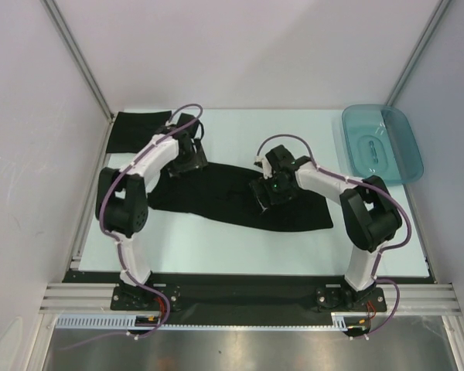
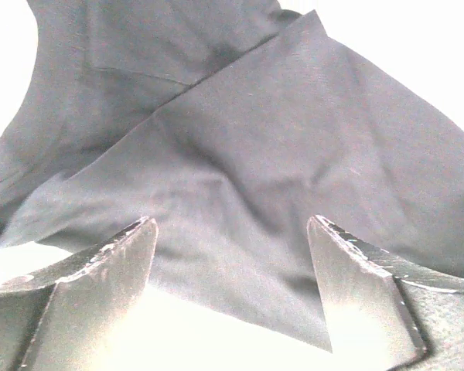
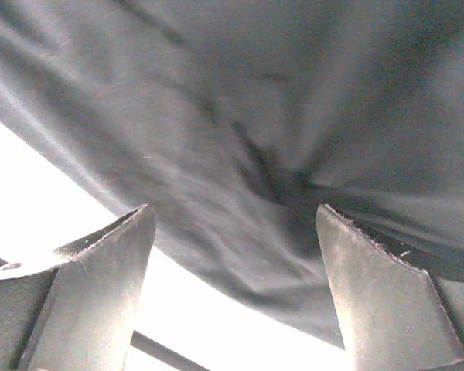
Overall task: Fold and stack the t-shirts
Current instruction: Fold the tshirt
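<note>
Across the middle of the pale table (image 1: 294, 139), left to right, one black t-shirt (image 1: 216, 197), lying as a long, partly folded band. At the far left corner, what looks like a second t-shirt (image 1: 139, 127), already folded flat. At the far right, well apart from both, a teal tray (image 1: 406, 158). Over the band's far left end, the left gripper (image 1: 189, 154), fingers spread wide and holding nothing. Over its right half, the right gripper (image 1: 269, 189), likewise spread wide with nothing pinched. Likely risks from here: closing on a single layer, peeling the fold apart on lifting; pulling unevenly with the two arms, skewing the band; dragging cloth over the near edge. Seen from above only: the whole layout, both shirts and the tray. Seen from the left wrist only: a diagonal fold edge and a loose corner just beyond the jaws. Seen from the right wrist only: a puckered crease in the cloth ahead of the open fingers.
</note>
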`<action>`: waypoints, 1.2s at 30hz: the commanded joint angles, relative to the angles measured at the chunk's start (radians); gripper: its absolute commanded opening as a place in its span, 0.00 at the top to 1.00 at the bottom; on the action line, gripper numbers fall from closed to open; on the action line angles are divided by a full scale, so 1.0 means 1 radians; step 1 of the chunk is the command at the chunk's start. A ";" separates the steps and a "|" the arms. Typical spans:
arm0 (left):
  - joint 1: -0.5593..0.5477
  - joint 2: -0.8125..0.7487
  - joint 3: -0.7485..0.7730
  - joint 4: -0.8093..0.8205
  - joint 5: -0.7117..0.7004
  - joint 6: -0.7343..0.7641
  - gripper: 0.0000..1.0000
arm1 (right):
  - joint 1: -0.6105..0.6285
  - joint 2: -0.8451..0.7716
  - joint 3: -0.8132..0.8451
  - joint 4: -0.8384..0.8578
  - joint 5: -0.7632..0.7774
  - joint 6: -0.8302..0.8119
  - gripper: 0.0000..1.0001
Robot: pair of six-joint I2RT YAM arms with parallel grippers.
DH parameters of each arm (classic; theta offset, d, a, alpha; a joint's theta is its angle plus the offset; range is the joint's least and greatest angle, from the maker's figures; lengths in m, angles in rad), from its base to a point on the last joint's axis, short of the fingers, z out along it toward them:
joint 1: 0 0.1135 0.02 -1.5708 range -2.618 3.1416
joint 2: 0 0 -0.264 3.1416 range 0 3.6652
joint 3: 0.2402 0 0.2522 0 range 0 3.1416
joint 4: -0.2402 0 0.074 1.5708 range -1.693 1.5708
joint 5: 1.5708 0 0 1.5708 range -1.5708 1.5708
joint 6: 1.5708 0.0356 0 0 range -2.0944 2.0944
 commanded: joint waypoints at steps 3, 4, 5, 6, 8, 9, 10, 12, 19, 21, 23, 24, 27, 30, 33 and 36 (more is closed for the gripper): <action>0.020 -0.211 -0.012 -0.057 -0.022 0.010 0.13 | -0.112 -0.060 0.130 -0.088 0.034 0.013 0.07; 0.039 -0.232 -0.033 -0.056 0.007 0.007 0.13 | -0.128 -0.058 0.154 -0.094 0.042 0.010 0.07; 0.052 -0.283 -0.083 -0.050 0.024 0.005 0.13 | -0.145 -0.058 0.164 -0.092 0.047 0.011 0.07; 0.061 -0.307 -0.114 -0.045 0.037 -0.001 0.13 | -0.177 -0.058 0.171 -0.092 0.044 0.013 0.07; 0.090 -0.363 -0.203 -0.036 0.067 -0.003 0.16 | -0.205 -0.049 0.197 -0.088 0.039 0.010 0.07; 0.104 -0.412 -0.234 -0.034 0.071 -0.015 0.16 | -0.224 -0.036 0.211 -0.092 0.042 0.001 0.07; 0.116 -0.441 -0.266 -0.031 0.080 -0.021 0.18 | -0.234 -0.026 0.223 -0.108 0.048 -0.004 0.07; 0.159 -0.511 -0.369 -0.008 0.129 -0.053 0.20 | -0.249 -0.015 0.246 -0.112 0.074 -0.011 0.08; 0.357 -0.565 -0.621 0.078 0.257 -0.136 0.29 | -0.347 0.047 0.292 -0.101 0.019 -0.011 0.11; 0.389 -0.555 -0.645 0.107 0.272 -0.125 0.30 | -0.360 0.080 0.308 -0.114 0.022 -0.031 0.12; 0.421 -0.532 -0.641 0.122 0.274 -0.103 0.38 | -0.389 0.104 0.311 -0.118 0.030 -0.031 0.14; 0.437 -0.515 -0.636 0.127 0.266 -0.099 0.42 | -0.416 0.112 0.311 -0.114 0.021 -0.033 0.17; 0.466 -0.487 -0.633 0.133 0.271 -0.087 0.43 | -0.455 0.144 0.315 -0.100 -0.027 0.002 0.26; 0.504 -0.461 -0.645 0.142 0.274 -0.082 0.43 | -0.472 0.185 0.334 -0.083 -0.062 0.019 0.29; 0.523 -0.440 -0.661 0.165 0.281 -0.079 0.42 | -0.473 0.219 0.355 -0.088 -0.059 0.021 0.30; 0.523 -0.414 -0.670 0.185 0.297 -0.084 0.40 | -0.479 0.241 0.365 -0.082 -0.050 0.028 0.30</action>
